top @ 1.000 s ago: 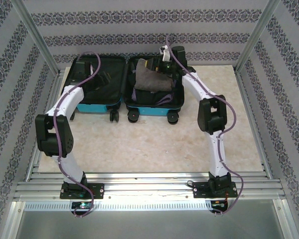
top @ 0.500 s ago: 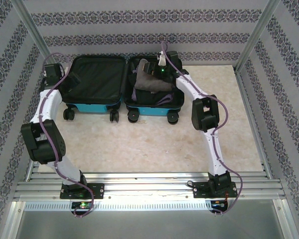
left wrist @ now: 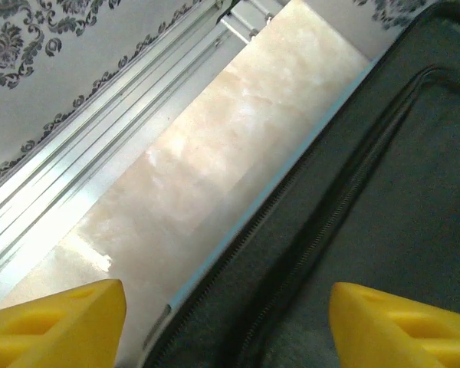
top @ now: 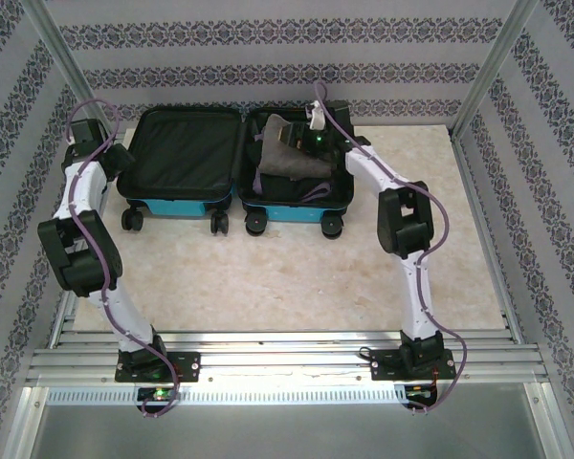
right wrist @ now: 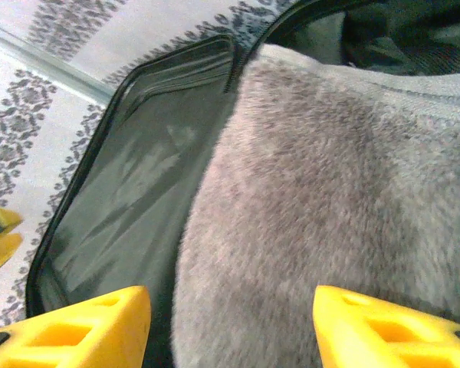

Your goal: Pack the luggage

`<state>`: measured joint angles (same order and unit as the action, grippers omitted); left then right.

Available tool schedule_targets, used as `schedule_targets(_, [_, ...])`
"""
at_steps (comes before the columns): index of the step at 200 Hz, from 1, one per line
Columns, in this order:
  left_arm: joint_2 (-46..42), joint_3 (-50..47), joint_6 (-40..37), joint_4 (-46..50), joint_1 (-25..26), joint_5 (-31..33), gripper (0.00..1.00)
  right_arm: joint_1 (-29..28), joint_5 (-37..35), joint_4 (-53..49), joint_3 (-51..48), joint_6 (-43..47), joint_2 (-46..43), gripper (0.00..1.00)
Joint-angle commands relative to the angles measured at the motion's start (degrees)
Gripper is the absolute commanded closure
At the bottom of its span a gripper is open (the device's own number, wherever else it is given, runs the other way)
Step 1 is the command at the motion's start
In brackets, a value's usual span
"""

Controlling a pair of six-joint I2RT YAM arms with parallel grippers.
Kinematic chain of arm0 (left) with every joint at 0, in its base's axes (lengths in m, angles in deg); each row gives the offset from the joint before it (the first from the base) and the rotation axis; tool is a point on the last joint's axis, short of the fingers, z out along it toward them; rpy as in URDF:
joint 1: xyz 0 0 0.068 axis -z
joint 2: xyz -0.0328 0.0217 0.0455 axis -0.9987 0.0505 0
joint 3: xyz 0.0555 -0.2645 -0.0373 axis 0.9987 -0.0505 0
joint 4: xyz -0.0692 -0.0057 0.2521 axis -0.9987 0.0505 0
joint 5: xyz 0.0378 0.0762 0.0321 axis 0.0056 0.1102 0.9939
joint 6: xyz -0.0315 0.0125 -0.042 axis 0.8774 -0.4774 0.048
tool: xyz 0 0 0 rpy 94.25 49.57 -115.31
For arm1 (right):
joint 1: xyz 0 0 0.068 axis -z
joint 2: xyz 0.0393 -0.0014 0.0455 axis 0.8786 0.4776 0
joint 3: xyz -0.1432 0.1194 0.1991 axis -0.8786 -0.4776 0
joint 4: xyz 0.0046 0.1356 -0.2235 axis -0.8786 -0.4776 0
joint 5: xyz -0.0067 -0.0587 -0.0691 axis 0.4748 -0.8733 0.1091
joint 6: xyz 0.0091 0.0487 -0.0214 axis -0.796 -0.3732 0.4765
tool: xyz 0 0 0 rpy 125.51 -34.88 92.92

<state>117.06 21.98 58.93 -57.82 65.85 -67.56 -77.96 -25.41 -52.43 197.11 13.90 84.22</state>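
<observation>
**Suitcase open at the far edge, both arms at it**

The luggage (top: 182, 206) lies open like a book at the far side of the table (top: 268, 277), wheels (top: 220, 223) toward the arms. Its left half shows bare black lining. The right half holds a grey garment (top: 289, 158) piled high against the far wall, with purple straps (top: 316, 191) at the near rim.

The left gripper (top: 115, 158) hangs just outside the left rim. The right gripper (top: 306, 134) is over the right half and hides the far corner.

Left wrist view: the left gripper (left wrist: 226, 330) has its fingers wide apart with nothing between them. Below are the zip edge and lining of the luggage (left wrist: 383, 192), then bare tabletop and metal rails (left wrist: 100, 153).

Right wrist view: the right gripper (right wrist: 230, 330) has its fingers spread over the fleecy grey garment (right wrist: 330, 192). Cannot tell whether it touches the fabric. The lining of the luggage (right wrist: 130, 184) lies to the left.
</observation>
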Motion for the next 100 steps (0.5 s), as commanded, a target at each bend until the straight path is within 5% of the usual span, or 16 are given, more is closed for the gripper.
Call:
schedule_targets(1, [2.81,4.07,-4.22,4.61,-0.63,-0.33,0.32,0.58,3.2,-0.67,-2.57,3.46,-8.09,0.42])
schedule_targets(100, [10.55,9.94,-5.95,6.91,-0.63,-0.76,0.46,8.24,-2.46,-1.26,-27.06,8.16,-29.3,0.41])
